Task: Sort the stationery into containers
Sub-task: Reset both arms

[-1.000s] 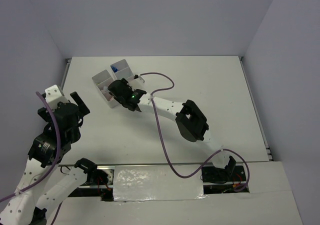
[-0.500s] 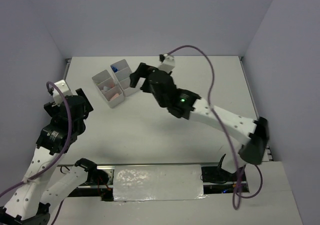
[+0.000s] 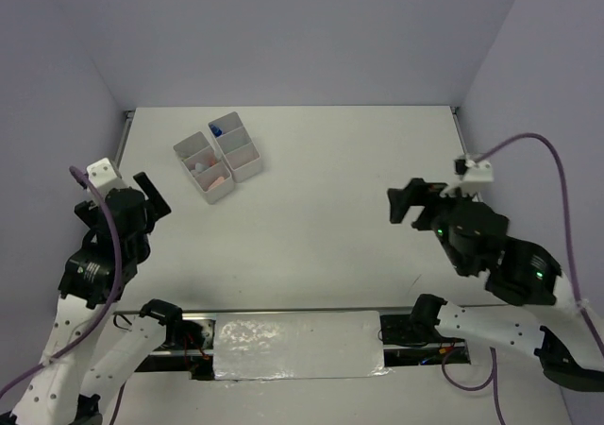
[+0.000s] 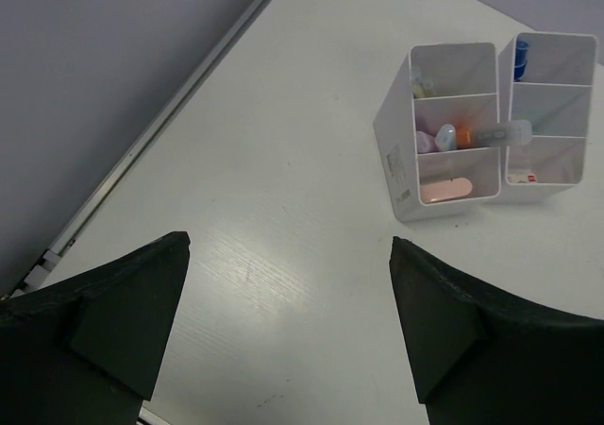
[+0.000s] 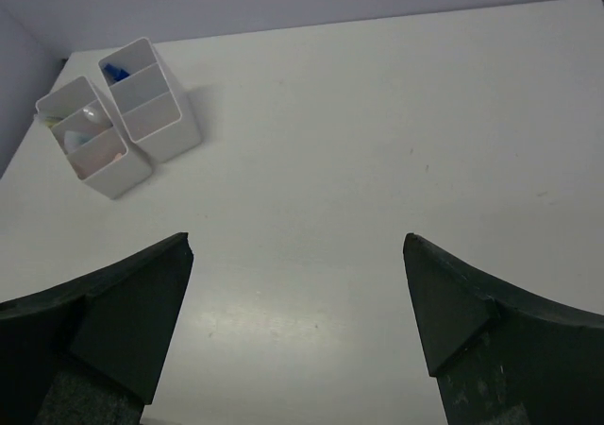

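six-bin block (image 3: 217, 157), right arm (image 3: 491, 246) pulled back from it, jaws wide

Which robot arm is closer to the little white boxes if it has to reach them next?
Probably the left. Its open left gripper is nearer the white plastic compartment bins; the open right gripper is far off on the other side.
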You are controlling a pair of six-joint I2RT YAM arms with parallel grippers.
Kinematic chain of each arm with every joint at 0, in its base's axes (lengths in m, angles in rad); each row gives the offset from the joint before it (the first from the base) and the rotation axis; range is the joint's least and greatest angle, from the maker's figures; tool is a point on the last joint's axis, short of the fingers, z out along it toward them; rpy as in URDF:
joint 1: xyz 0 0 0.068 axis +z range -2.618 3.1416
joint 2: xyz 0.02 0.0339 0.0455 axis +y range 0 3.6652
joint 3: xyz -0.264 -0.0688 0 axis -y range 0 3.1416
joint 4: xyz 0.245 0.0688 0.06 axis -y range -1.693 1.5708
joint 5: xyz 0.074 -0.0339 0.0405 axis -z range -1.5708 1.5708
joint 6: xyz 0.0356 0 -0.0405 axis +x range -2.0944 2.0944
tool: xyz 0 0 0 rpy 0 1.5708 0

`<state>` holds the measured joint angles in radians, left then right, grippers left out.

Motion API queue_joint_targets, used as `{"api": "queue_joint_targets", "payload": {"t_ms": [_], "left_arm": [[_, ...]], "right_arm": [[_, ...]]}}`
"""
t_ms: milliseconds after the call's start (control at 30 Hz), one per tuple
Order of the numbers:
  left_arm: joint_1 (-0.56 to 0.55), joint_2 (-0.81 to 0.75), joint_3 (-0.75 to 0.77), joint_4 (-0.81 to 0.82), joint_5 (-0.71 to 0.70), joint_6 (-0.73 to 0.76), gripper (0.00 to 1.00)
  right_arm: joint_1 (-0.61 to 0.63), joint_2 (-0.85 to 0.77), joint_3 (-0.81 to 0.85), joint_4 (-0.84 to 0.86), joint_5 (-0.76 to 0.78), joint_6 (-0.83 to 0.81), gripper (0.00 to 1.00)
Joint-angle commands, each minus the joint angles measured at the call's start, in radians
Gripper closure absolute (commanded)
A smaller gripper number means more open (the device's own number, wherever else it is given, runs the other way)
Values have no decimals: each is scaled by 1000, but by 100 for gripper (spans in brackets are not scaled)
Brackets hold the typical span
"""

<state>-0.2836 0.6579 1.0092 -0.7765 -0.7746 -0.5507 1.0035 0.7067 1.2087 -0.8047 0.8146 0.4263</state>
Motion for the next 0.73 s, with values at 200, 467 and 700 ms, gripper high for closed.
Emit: {"api": "queue_joint_targets", "payload": {"t_ms": [200, 467, 700], "left_arm": [[6, -190, -123, 109, 204, 9, 1], [6, -204, -118, 82, 155, -9, 1], [4, -221, -121, 85, 153, -5, 1]], "right_arm": [[-2, -366, -112, -211, -8, 22, 0], [0, -385, -138, -218, 3, 31, 0], [0, -374, -124, -223, -8, 40, 0]]}}
